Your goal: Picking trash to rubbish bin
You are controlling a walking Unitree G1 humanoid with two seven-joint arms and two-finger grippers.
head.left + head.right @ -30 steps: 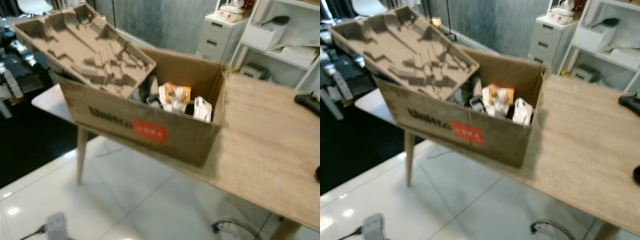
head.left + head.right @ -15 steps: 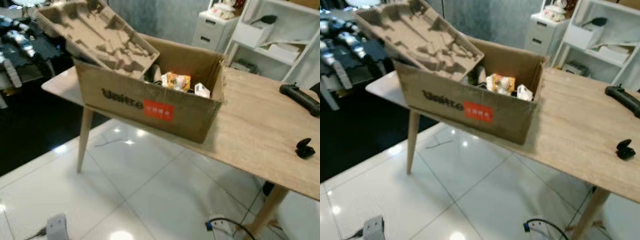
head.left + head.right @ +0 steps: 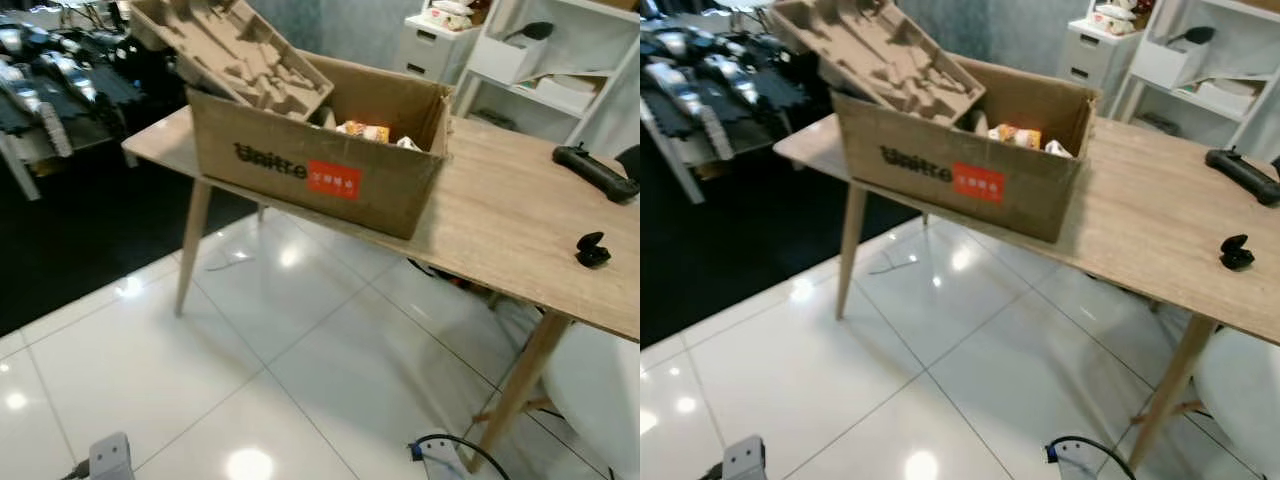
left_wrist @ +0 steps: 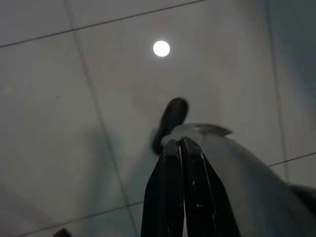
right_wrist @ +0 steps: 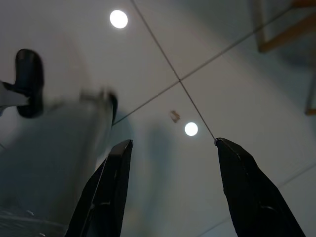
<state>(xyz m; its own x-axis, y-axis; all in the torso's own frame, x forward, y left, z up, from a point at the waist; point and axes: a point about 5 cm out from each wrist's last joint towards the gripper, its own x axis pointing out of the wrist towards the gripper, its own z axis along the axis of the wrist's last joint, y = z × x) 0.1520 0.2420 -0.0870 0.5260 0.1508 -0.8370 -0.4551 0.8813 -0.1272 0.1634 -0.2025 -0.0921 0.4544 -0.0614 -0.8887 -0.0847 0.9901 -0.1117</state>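
Bin: the open brown cardboard box with black lettering and a red label (image 3: pixel 318 170) serves as the rubbish bin; it stands on the pale wooden table (image 3: pixel 520 240), at about 12 o'clock in the head views.
Change: over the last second the box has shrunk and slid up the head views, with far more white tiled floor (image 3: pixel 250 370) showing in front; the whole picture shifted, so the robot has backed away, not the box.
Meaning: I judge a drop just finished and the robot is leaving to look for more trash.
Axis: the box's long side runs from 10 o'clock to 4 o'clock along the table edge, mouth upward, labelled face toward the robot.
Contents: colourful wrappers (image 3: pixel 365 131) lie inside; a moulded grey pulp tray (image 3: pixel 235 50) leans tilted on the rim at 11 o'clock.
Left end effector (image 4: pixel 178 148): clenched, empty, hanging over the floor.
Right end effector (image 5: pixel 173 148): released, fingers (image 5: pixel 106 187) wide apart, holding nothing.
Around: a small black object (image 3: pixel 592 250) and a black controller (image 3: pixel 592 172) lie on the table at 3 o'clock, well apart from the box.
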